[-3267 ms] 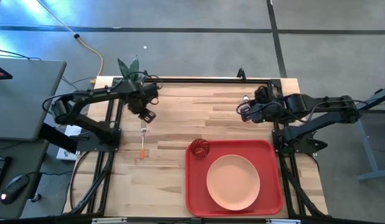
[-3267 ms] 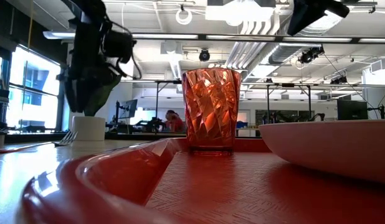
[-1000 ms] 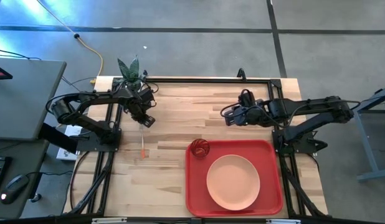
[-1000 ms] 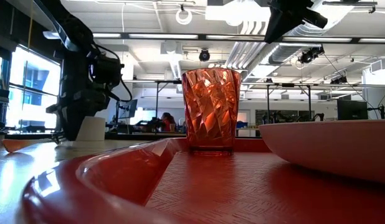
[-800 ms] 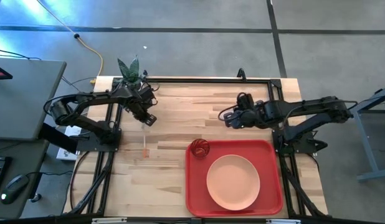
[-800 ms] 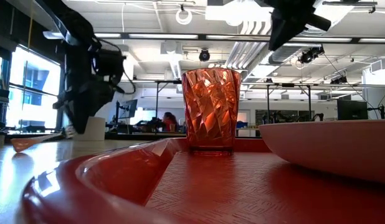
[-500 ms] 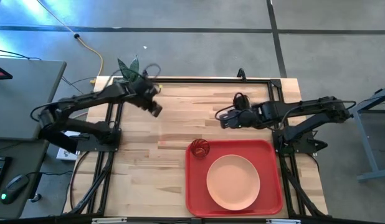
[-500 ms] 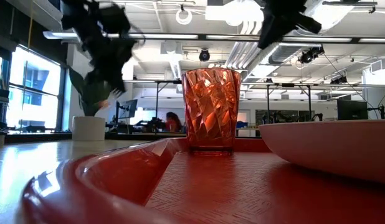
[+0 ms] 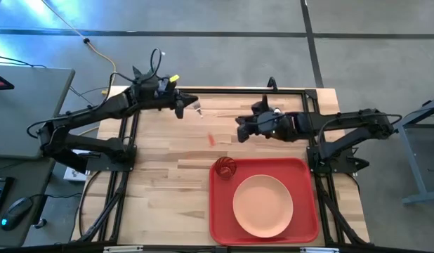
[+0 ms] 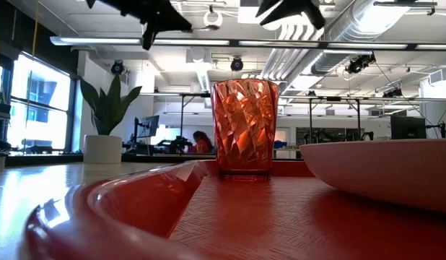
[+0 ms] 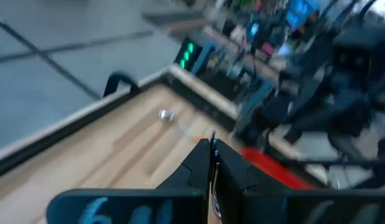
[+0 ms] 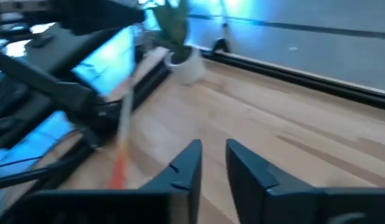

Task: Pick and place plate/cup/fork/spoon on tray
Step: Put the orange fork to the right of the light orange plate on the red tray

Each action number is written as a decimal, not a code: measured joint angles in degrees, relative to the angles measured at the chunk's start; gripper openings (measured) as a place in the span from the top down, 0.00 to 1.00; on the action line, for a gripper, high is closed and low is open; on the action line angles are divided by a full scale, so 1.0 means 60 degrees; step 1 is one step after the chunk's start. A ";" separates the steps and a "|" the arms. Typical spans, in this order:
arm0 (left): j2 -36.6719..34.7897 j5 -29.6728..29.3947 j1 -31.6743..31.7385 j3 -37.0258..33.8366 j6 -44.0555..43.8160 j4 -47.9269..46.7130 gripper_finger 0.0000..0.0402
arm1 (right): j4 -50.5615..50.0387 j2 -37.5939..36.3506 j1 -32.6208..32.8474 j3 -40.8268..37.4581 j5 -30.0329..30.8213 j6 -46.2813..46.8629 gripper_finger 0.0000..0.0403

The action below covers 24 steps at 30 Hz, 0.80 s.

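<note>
The fork (image 9: pixel 211 138) shows as a blurred streak in the air, silver end (image 9: pixel 201 110) up and orange handle (image 12: pixel 119 163) down. My left gripper (image 9: pixel 194 105) is raised high near the table's far edge and shut (image 11: pixel 212 144) at that silver end. My right gripper (image 9: pixel 239 133) hangs just right of the fork, facing it, fingers a little apart (image 12: pixel 212 158) with nothing between them. The plate (image 9: pixel 262 205) lies on the tray (image 9: pixel 213 211), and the cup (image 9: pixel 225 167) stands upright in the tray's far left corner. The spoon lies on the table near the far edge, partly under my right arm. My left gripper has the fork near its silver end (image 9: pixel 201 110), coming level from the table's left. Blur and the fingers themselves hide the exact place of contact. The fork hangs below the fingertips, clear of the table, its orange handle lowest.
A potted plant (image 10: pixel 106 115) stands at the table's far left corner, behind my left arm. A black frame rail (image 9: pixel 231 91) runs along the far edge. Bare wood lies between the two arms and left of the tray.
My left gripper has lifted the fork off the table by its silver end. It has then swung up, toward the far edge and toward the right gripper, so the fork now hangs clear. My right gripper has moved toward the table's left, nearer the fork.
</note>
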 joint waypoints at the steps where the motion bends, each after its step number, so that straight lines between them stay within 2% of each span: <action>1: 0.0084 -0.0223 -0.0084 0.0004 -0.0096 0.0267 1.00 | 0.0188 0.0000 -0.0101 0.0000 -0.0336 -0.0171 0.79; 3: 0.0321 -0.0656 -0.0243 0.0001 -0.0134 0.0780 1.00 | 0.0417 0.0000 -0.0305 0.0000 -0.0855 -0.0367 0.71; 5: 0.0655 -0.0673 -0.0408 0.0001 -0.0028 0.1476 1.00 | 0.0675 0.0000 -0.0486 0.0000 -0.1317 -0.0629 0.64; 8: 0.1134 0.0005 -0.0651 0.0001 0.0273 0.2428 1.00 | 0.1257 0.0000 -0.0804 0.0000 -0.2514 -0.0862 0.57; 10: 0.1409 0.0499 -0.0834 0.0001 0.0450 0.3096 1.00 | 0.1602 0.0000 -0.0996 0.0000 -0.3374 -0.0771 0.56; 12: 0.1637 0.0710 -0.0993 0.0001 0.0466 0.3562 1.00 | 0.1667 0.0000 -0.1105 0.0000 -0.3767 -0.0624 0.57; 16: 0.1930 0.0714 -0.1235 0.0001 0.0431 0.4207 1.00 | 0.1665 0.0000 -0.1153 0.0000 -0.3856 -0.0361 0.64; 19: 0.2152 0.0208 -0.1367 0.0001 -0.0003 0.4339 1.00 | 0.1555 0.0000 -0.1138 0.0000 -0.3844 -0.0272 0.70; 24: 0.2757 -0.0519 -0.1586 0.0001 -0.0809 0.4653 1.00 | 0.0936 0.0033 -0.0871 0.0000 -0.3086 -0.0051 0.75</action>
